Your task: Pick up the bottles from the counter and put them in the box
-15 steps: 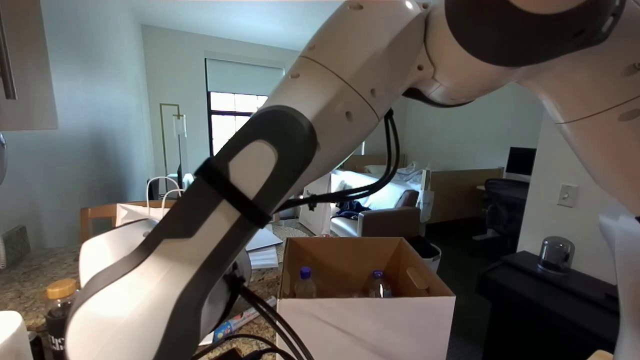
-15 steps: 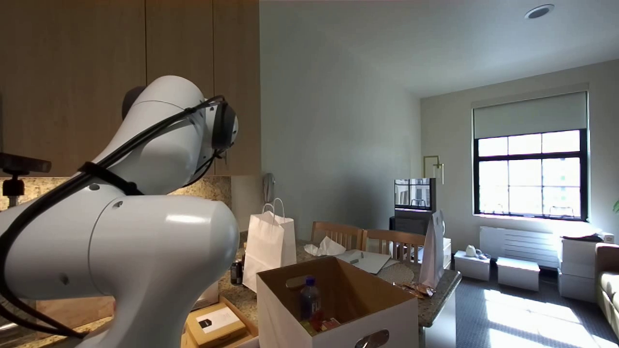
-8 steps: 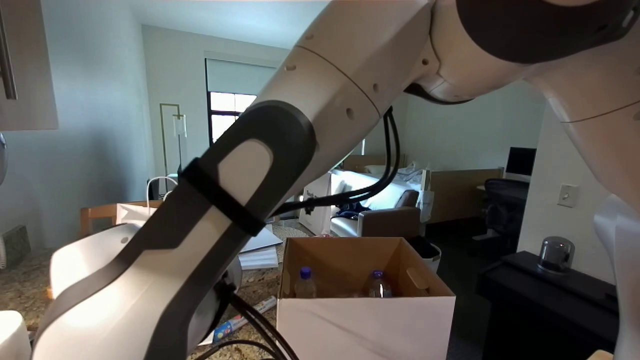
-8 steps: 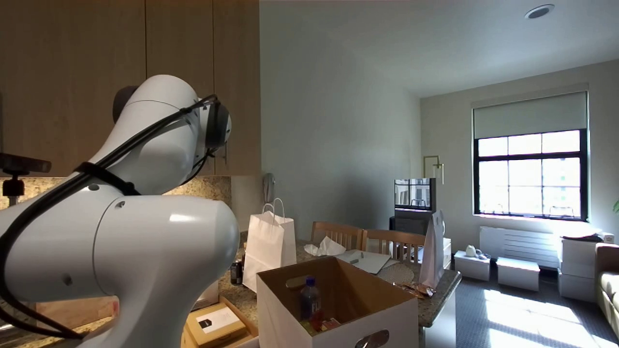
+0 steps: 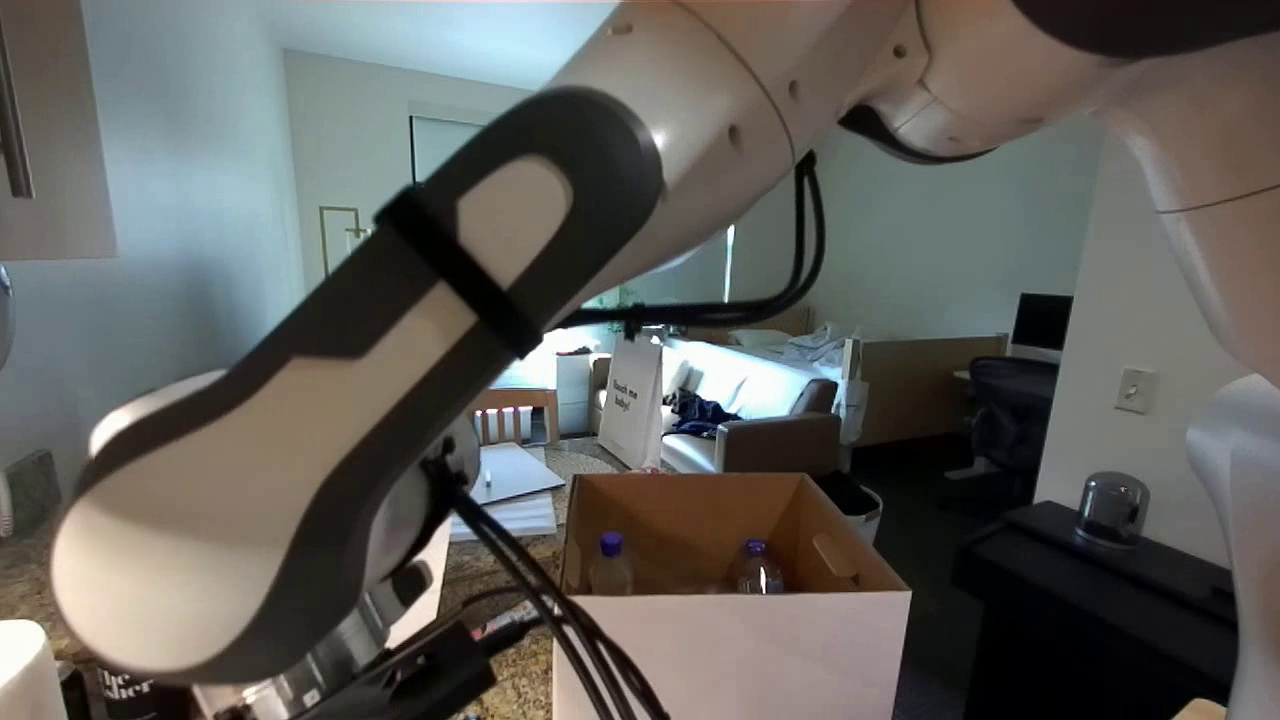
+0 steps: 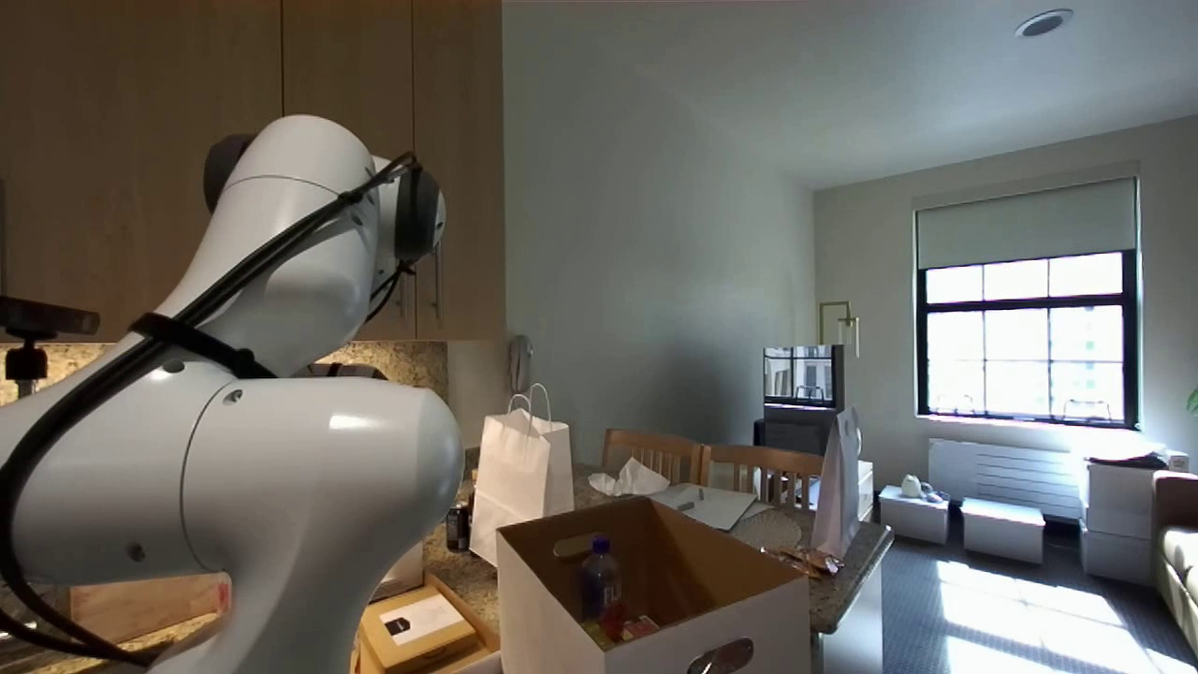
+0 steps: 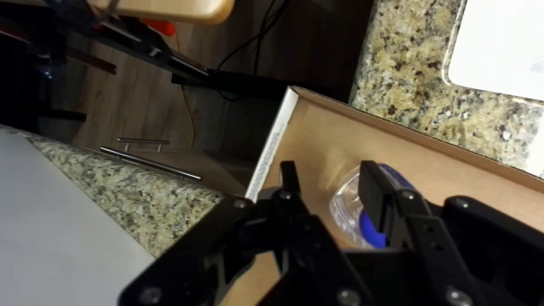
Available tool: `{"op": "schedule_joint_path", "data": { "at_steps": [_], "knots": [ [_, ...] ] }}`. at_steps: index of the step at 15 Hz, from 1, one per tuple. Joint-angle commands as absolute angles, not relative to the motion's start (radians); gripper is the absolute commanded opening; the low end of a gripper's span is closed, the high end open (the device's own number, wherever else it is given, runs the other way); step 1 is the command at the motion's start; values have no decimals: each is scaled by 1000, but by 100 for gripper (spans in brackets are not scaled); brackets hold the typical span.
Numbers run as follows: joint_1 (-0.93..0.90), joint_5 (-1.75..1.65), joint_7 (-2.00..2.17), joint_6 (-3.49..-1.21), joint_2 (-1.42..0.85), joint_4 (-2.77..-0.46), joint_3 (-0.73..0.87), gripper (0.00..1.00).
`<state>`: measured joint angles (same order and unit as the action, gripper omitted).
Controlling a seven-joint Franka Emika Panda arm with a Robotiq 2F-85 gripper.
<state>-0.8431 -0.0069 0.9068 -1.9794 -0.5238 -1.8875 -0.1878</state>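
In the wrist view, the fingers (image 7: 290,176) stand apart, with nothing seen gripped. A clear bottle (image 7: 346,208) is below them, partly covered by one finger; whether it is upright or tilted cannot be told. The alignment looks off-centre: descending here would probably press that finger onto the bottle, tipping it or pushing it aside, and closing might pinch only an edge of smooth plastic, which could then slip. The bottle occupies a low-walled cardboard tray (image 7: 335,136) bordered by the counter (image 7: 395,68); its wall could obstruct the opposite finger.

In an exterior view, the arm (image 5: 400,380) slopes down to one side of the box (image 5: 735,650). Inside are a blue-capped bottle (image 5: 610,575) and a second bottle (image 5: 758,575), both apparently upright; another lowered carelessly between them might topple either.

In an exterior view, the same box shows one labelled bottle (image 6: 600,582) and small red items (image 6: 638,628) near its foot, while a carton (image 6: 479,630) beside it holds a flat package (image 6: 421,622)
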Motion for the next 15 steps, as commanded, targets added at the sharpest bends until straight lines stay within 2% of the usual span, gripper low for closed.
{"op": "schedule_joint_path", "data": {
  "at_steps": [1,3,4,5,9,11,15],
  "knots": [
    [-773,14,868,-1841,-386,-1943,-197,18],
    [-718,32,770,-1783,-377,-1922,-216,18],
    [-701,33,721,-1763,-383,-1908,-226,52],
    [-690,34,673,-1748,-404,-1892,-240,69],
    [-686,32,607,-1716,-497,-1845,-266,93],
    [-711,24,631,-1758,-542,-1834,-270,100],
    [-755,42,614,-1802,-653,-1769,-283,100]
  ]
}}
